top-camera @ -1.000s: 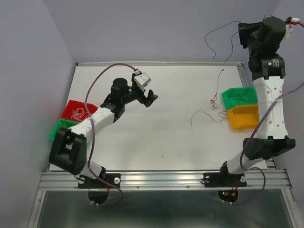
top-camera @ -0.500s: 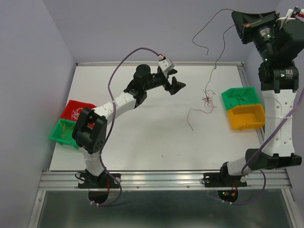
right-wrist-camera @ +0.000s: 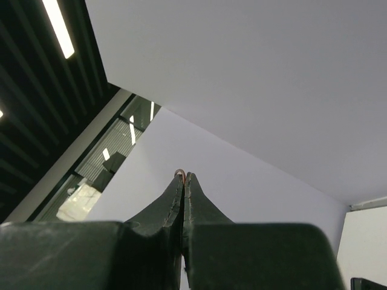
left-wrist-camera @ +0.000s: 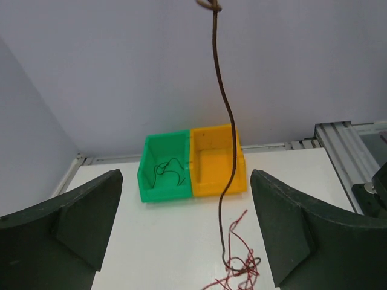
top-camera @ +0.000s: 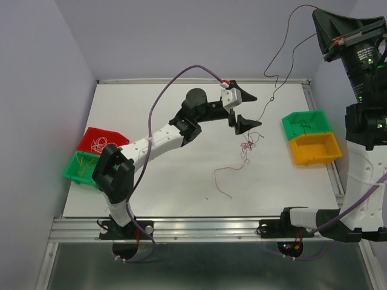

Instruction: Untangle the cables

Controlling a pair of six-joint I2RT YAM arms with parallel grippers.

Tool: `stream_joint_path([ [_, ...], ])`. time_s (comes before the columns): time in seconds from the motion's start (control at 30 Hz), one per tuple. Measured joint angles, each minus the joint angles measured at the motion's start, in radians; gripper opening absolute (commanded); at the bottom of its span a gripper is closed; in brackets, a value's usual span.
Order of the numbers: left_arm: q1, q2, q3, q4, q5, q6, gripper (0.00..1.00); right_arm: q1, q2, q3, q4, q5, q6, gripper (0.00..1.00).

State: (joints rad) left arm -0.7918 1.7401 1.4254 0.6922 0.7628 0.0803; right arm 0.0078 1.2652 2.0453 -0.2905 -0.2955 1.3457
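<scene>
1. High over the far right corner of the table (top-camera: pixel 181 181), right gripper (right-wrist-camera: pixel 183 178) is clenched. Right wrist view shows the fingers pressed flat together with a speck of wire at the tip, so I read it as pinching the dark brown wire (left-wrist-camera: pixel 227 151).
2. That wire hangs from the raised gripper in loose loops down to the knot of red wires (top-camera: pixel 247 144) at mid-table, right of centre. One red tail (top-camera: pixel 225 184) trails toward the near edge. Can't tell if the knot itself rests on the table or is just lifted.
3. Left gripper (top-camera: pixel 247 110) is released, jaws spread wide. In the left wrist view the brown wire drops between the two fingers, touching neither, with the red knot just below.
4. Step in hand, my read: separating brown from red. Right arm keeps the brown strand strung up while the left lines up on the knot.
5. Next move likely calls for the left to drop a bit and close on the red bundle, not the brown strand, then hold it while the right pulls the brown free. The wires are hair-thin, so an off-centre close could miss or catch both colours.
6. Green bin (top-camera: pixel 305 122) at the right edge holds a dark wire. Yellow bin (top-camera: pixel 311 150) beside it looks empty. Red bin (top-camera: pixel 100 140) at the left edge holds pale loops.
</scene>
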Motion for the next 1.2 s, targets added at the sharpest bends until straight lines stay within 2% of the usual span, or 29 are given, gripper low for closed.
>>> stream_joint_path([
  [0.17,-0.074,0.010,0.035,-0.026,-0.022,0.037,0.95,0.000,0.026,-0.024,0.008,-0.022,0.026,0.00],
  [0.2,-0.080,0.026,0.062,-0.035,-0.023,0.037,0.92,0.000,0.032,-0.029,0.007,-0.024,0.033,0.00],
  [0.23,-0.084,0.049,0.101,-0.047,-0.022,0.037,0.84,0.000,0.039,-0.032,0.005,-0.023,0.040,0.01],
  [0.33,-0.091,0.157,0.256,-0.080,-0.042,0.041,0.70,0.000,0.050,-0.032,0.004,-0.021,0.047,0.01],
  [0.4,-0.094,0.216,0.301,-0.122,-0.066,0.053,0.69,0.000,0.050,-0.030,0.004,-0.014,0.047,0.01],
  [0.5,-0.105,0.271,0.282,-0.189,-0.121,0.099,0.56,0.000,0.055,-0.005,0.006,0.011,0.047,0.01],
  [0.57,-0.113,0.286,0.232,-0.225,-0.164,0.127,0.53,0.000,0.061,0.016,0.005,0.032,0.047,0.01],
  [0.63,-0.117,0.290,0.171,-0.257,-0.203,0.159,0.50,0.000,0.091,0.084,0.010,0.054,0.047,0.01],
  [0.77,-0.116,0.290,0.063,-0.288,-0.246,0.236,0.33,0.000,0.170,0.240,0.012,0.120,0.058,0.01],
  [0.83,-0.109,0.290,0.028,-0.314,-0.278,0.273,0.28,0.000,0.188,0.275,0.015,0.157,0.066,0.01],
  [0.93,-0.095,0.289,-0.027,-0.329,-0.327,0.309,0.32,0.000,0.198,0.309,0.022,0.254,0.062,0.01],
  [1.03,-0.066,0.278,-0.097,-0.330,-0.342,0.312,0.33,0.000,0.190,0.316,0.040,0.325,0.040,0.00],
  [1.2,0.010,0.229,-0.207,-0.322,-0.371,0.308,0.33,0.000,0.115,0.168,0.077,0.430,-0.008,0.00],
])
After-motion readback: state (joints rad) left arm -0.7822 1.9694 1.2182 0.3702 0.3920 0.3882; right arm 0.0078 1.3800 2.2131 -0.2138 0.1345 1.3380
